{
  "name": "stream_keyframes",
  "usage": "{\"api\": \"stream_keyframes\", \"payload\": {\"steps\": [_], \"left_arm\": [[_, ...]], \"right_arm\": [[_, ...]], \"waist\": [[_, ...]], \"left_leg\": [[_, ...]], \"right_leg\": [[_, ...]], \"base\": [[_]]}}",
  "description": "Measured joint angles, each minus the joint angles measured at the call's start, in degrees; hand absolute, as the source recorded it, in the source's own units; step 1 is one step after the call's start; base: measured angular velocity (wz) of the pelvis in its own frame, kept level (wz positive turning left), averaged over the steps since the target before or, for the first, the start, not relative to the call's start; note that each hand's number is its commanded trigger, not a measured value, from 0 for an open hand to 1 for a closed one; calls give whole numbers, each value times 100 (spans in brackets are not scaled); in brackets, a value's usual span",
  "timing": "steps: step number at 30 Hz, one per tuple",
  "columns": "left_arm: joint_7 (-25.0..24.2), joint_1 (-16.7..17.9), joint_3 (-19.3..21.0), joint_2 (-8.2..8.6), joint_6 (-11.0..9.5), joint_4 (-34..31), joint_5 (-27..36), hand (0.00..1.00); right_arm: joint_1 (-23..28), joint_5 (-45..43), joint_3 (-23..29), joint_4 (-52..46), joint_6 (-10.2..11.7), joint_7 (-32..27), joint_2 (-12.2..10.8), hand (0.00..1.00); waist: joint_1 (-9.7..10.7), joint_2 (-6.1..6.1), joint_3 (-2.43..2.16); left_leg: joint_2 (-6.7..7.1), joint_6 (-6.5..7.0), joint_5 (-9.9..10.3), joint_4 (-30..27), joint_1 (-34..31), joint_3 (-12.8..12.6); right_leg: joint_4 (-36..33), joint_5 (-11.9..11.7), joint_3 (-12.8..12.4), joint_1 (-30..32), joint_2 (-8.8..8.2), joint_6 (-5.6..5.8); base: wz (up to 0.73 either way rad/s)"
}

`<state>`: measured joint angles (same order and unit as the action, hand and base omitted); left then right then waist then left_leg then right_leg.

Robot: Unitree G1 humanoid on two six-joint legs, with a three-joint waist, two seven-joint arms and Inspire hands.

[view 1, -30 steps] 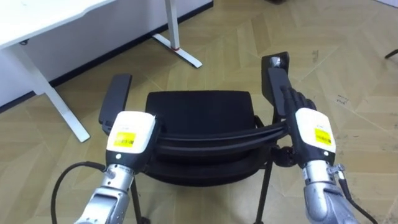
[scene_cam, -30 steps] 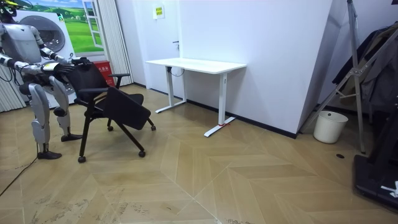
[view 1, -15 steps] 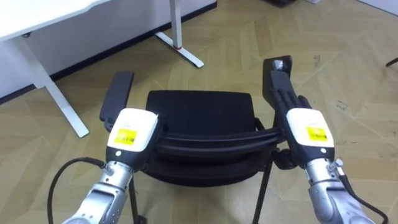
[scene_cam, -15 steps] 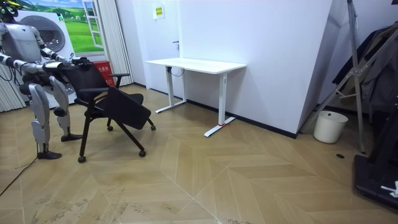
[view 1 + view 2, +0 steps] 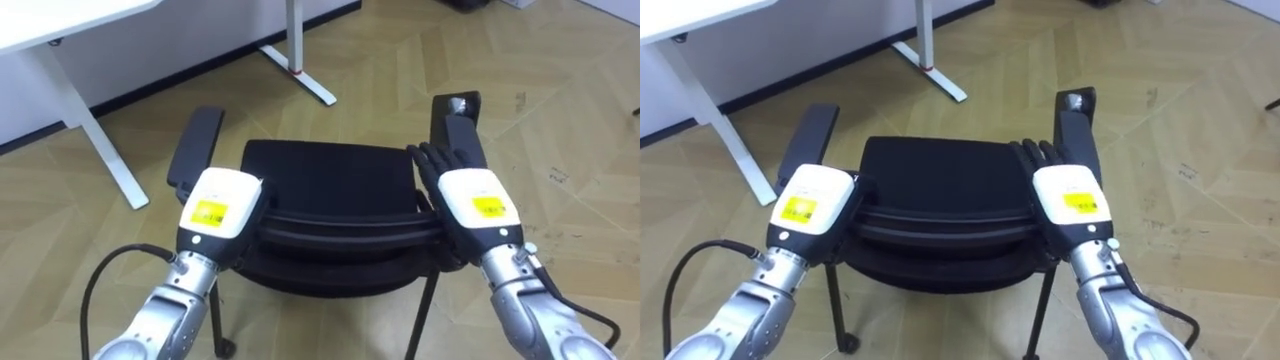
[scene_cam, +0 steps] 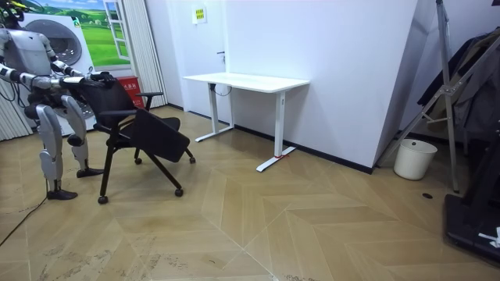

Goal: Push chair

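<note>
Room view: robot stands at far left behind the chair (image 6: 144, 133), arms out to its backrest; desk (image 6: 246, 81) at centre.
Chair: middle of the left eye view, seat beyond the backrest (image 5: 340, 228), armrests (image 5: 195, 150) either side.
Left hand (image 5: 218, 205): at the backrest's left end; grip cannot be told.
Right hand (image 5: 470, 203): at the right end, fingers (image 5: 432, 160) straight, laid forward.
</note>
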<state>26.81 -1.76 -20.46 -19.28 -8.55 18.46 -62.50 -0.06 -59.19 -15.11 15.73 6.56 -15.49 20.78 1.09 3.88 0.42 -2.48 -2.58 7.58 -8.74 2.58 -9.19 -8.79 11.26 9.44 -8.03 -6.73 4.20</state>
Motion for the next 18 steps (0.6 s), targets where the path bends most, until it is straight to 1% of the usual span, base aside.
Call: {"api": "stream_keyframes", "payload": {"steps": [2,7,10,12,14,15,16,17,18], "left_arm": [[12,-36,0,3,-59,74,0,100],[34,-73,-29,25,-78,154,-2,100],[30,-115,-75,28,-86,191,-1,100],[23,-152,-122,35,-108,219,-1,100],[18,-158,-144,35,-122,220,-1,100],[19,-157,-148,34,-134,229,-2,100],[19,-156,-150,33,-139,236,-2,100],[20,-153,-150,32,-143,248,-1,100],[20,-154,-153,33,-148,256,-1,100]], "right_arm": [[0,-116,-4,0,7,48,4,0],[-2,-456,-122,0,2,68,23,0],[-2,-472,-180,0,-7,69,65,0],[-1,-465,-239,1,-8,69,150,0],[-1,-457,-283,3,-9,64,186,0],[-2,-458,-295,22,-7,41,188,14],[-2,-458,-307,47,-5,5,190,44],[-2,-440,-332,99,-4,-59,194,63],[-3,-413,-349,131,0,-105,199,100]], "waist": [[-14,-2,0],[-25,1,2],[-64,-1,3],[-112,-5,4],[-143,-4,4],[-155,-9,2],[-160,-12,0],[-174,-15,-2],[-181,-16,-6]], "left_leg": [[0,0,0,0,13,18],[0,0,0,-10,26,57],[0,0,0,-47,4,94],[0,0,0,-67,-15,129],[0,0,0,-87,-40,163],[0,-1,0,-96,-48,180],[0,0,0,-100,-51,186],[0,0,0,-102,-63,198],[0,0,0,-113,-89,218]], "right_leg": [[2,0,15,-26,1,0],[10,0,47,-71,5,0],[11,0,92,-84,6,0],[11,0,135,-93,7,0],[10,0,169,-95,9,0],[10,0,184,-99,11,0],[9,0,190,-101,11,0],[8,0,207,-108,11,-1],[5,-1,229,-108,11,-2]], "base": [[5],[4],[6],[8],[10],[8],[6],[6],[7]]}}
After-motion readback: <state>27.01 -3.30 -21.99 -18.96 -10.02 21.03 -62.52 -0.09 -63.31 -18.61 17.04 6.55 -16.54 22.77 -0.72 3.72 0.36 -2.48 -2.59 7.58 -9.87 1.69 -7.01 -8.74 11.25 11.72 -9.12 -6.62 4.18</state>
